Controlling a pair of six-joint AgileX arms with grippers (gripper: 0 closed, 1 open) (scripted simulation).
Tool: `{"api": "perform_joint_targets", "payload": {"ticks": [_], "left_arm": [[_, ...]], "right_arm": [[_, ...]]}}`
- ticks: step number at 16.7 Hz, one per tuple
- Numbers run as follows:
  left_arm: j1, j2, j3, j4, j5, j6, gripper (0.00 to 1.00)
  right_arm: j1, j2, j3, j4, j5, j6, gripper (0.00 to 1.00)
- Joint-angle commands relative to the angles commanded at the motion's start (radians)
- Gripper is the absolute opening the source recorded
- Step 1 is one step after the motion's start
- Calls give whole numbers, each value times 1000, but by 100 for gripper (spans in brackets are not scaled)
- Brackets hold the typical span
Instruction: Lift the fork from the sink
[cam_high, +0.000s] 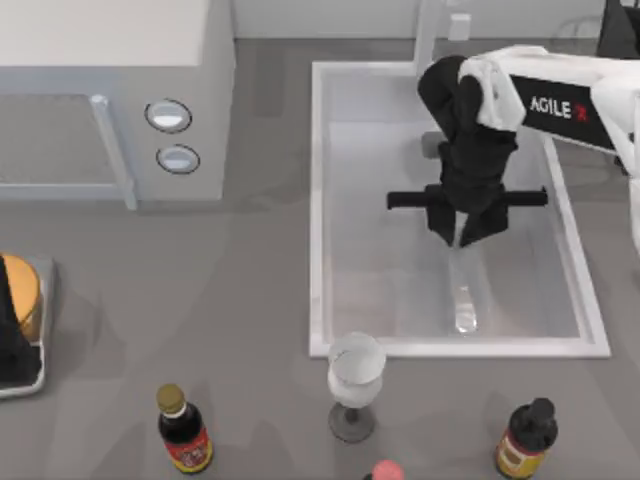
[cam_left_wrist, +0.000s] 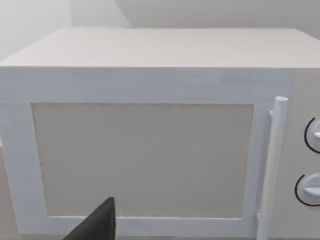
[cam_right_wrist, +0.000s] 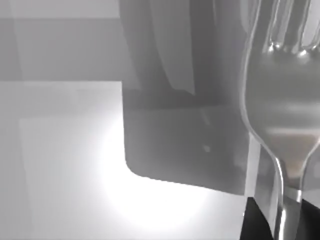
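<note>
two arms share the grey tabletop (cam_high: 250, 300), and the right one reaches in from the right edge over the sink (cam_high: 318, 200), its black pincer (cam_high: 462, 238) pointing down into the middle of the basin. the pincer is closed narrow on the fork (cam_high: 464, 300): from the top view the handle runs out from under the fingers toward the near rim, its flat end lying close to the basin floor, and in the right wrist view the fork's (cam_right_wrist: 282, 100) tines and neck stand right in front of the camera, with a dark finger (cam_right_wrist: 257, 220) beside the neck. the faucet post (cam_high: 428, 35) rises at the far short side of the sink, just behind the arm's wrist. nothing else lies in the basin around the fork. outside the sink's near rim a wine glass (cam_high: 355, 380) stands touching or almost touching the rim, near the fork's handle end. along the front edge stand a dark sauce bottle (cam_high: 183, 430) with a red label to the left, another dark bottle (cam_high: 525, 440) with a black cap to the right, and a pink cap (cam_high: 385, 470) between them at the frame edge. a white microwave (cam_high: 120, 100) fills the far left corner, well apart from the sink. the left arm is parked at the left edge over a small tray (cam_high: 40, 340) with an orange thing on it; the left wrist view faces the microwave door (cam_left_wrist: 145, 160) with one dark finger (cam_left_wrist: 97, 222) showing, and i cannot tell how the left pincer stands.
</note>
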Motion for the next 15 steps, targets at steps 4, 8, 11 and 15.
{"api": "perform_joint_targets", "payload": {"ticks": [4, 8, 11, 15], "left_arm": [[0, 0, 0, 0, 0, 0, 100], [0, 0, 0, 0, 0, 0, 100], [0, 0, 0, 0, 0, 0, 100], [0, 0, 0, 0, 0, 0, 100]], "right_arm": [[0, -36, 143, -190, -1, 0, 0], [-1, -86, 294, -401, -1, -2, 0], [-2, -108, 348, -461, -2, -3, 0], [-1, -107, 347, -459, -2, -2, 0]]}}
